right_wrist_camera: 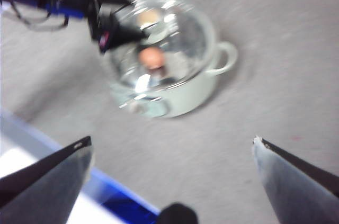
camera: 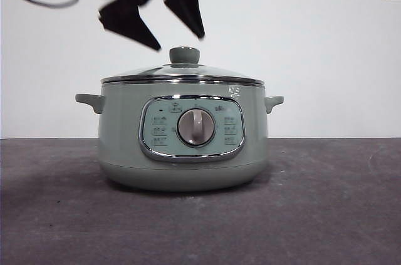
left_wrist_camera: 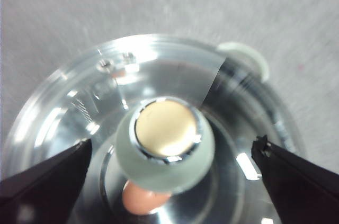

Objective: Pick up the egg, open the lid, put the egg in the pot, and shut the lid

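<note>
The lid sits on the pot, the egg inside.

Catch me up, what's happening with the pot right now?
The egg is already inside the pot, visible through the glass lid, which sits on the pot's rim. The left gripper hangs just above the lid's knob, jaws open and holding nothing. The right gripper is off to the side above the table, also open and empty, looking at the pot from a distance. Judging by how things lie, the task looks about done.
</note>
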